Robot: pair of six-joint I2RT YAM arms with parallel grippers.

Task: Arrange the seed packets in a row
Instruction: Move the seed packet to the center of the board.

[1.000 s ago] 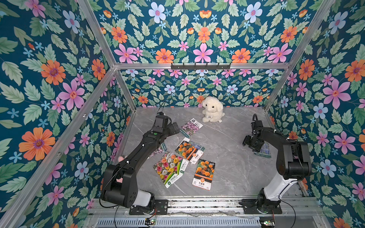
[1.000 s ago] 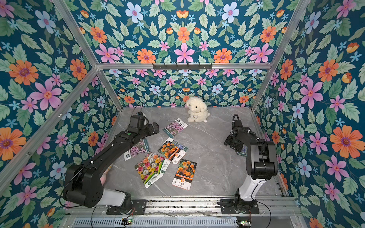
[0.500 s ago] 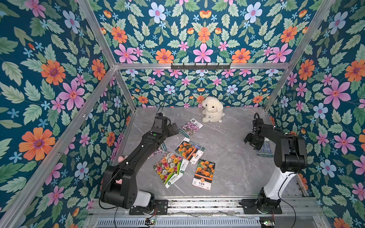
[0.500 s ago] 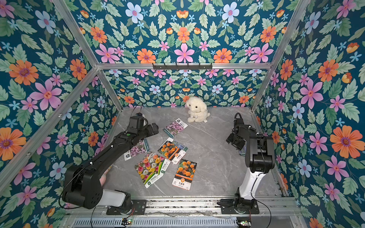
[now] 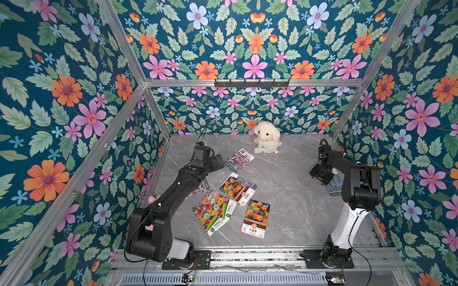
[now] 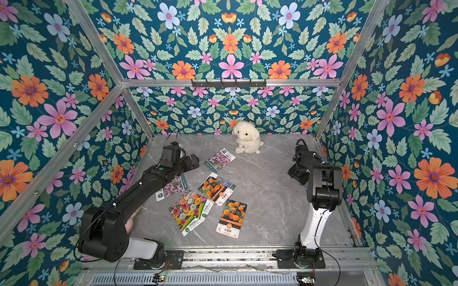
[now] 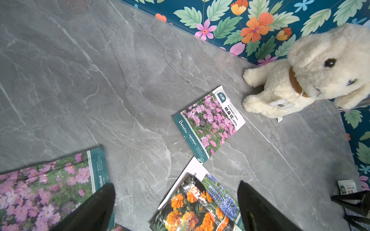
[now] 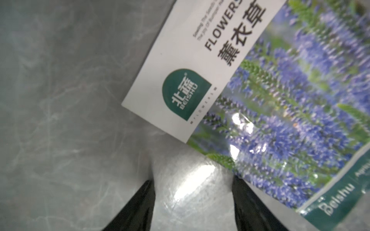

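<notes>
Right pincer (image 8: 192,180) gapes by glossy, flat rectangular lavender packet (image 8: 280,120).

Eight seed packets on the tabletop: two pink packets (image 5: 239,159) (image 6: 173,184), two orange packets (image 5: 235,187) (image 5: 256,214), two blue-purple packets (image 5: 334,184) (image 7: 222,198) — and multicolour packets (image 5: 210,211) overlapping, apparently two. One plush dog (image 5: 267,137). Two robot arms (image 5: 178,188) (image 5: 357,183).

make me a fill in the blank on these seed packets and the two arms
The left gripper has its jaws ___, holding nothing.
The flat glossy blue-purple lavender seed packet beside the right gripper carries the brand name ___.
Glossy orange marigold seed packets in a top view number ___.
Missing words: open; Beishu; two.
</notes>
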